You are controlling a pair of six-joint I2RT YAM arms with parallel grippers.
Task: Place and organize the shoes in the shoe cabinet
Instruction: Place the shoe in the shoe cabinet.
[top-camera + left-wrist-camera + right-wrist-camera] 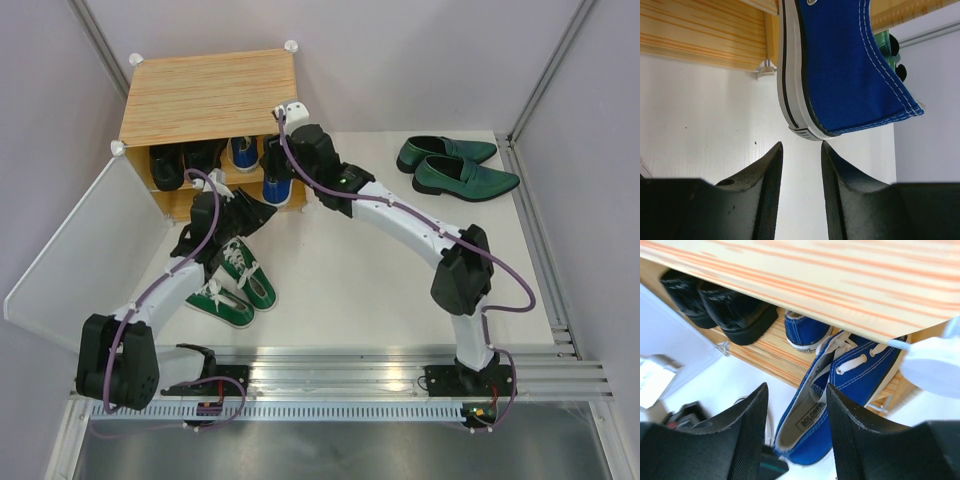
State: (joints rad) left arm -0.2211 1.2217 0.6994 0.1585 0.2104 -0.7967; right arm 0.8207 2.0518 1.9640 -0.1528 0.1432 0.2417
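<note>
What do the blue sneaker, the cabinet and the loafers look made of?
Blue sneaker: canvas-like matte cloth with white stitching, white rubbery sole. Cabinet: light wood-grain panel, possibly laminate. Loafers: glossy dark green, leather or imitation, by the sheen.

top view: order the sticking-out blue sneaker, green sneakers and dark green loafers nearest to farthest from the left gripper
From the left gripper:
1. blue sneaker, just ahead of it, at the cabinet front.
2. green sneakers, on the left, back toward the arm bases.
3. dark green loafers, far off on the right side.
</note>
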